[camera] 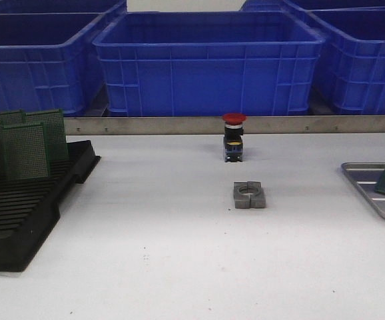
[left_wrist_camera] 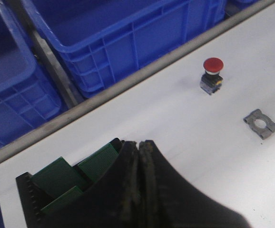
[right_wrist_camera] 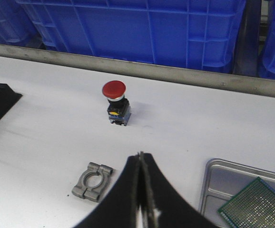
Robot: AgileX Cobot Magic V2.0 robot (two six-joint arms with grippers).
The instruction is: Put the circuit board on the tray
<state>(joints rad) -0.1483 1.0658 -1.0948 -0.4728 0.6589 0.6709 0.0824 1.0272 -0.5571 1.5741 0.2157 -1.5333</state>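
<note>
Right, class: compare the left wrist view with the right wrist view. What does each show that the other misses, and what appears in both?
Only the left wrist view shows green perforated circuit boards standing in the black slotted plastic rack, behind the shut left claw.

Only the right wrist view shows a green circuit board lying in the flat silver-grey metal tray, beside the shut right claw.

Both show the red mushroom-head push button, the grey metal clamp block and blue plastic bins.

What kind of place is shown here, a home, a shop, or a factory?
Most likely a factory or electronics workbench set up for testing. Big blue plastic bins line the back, green circuit boards stand in a black slotted rack, and a red emergency-stop button sits on the white table.
</note>
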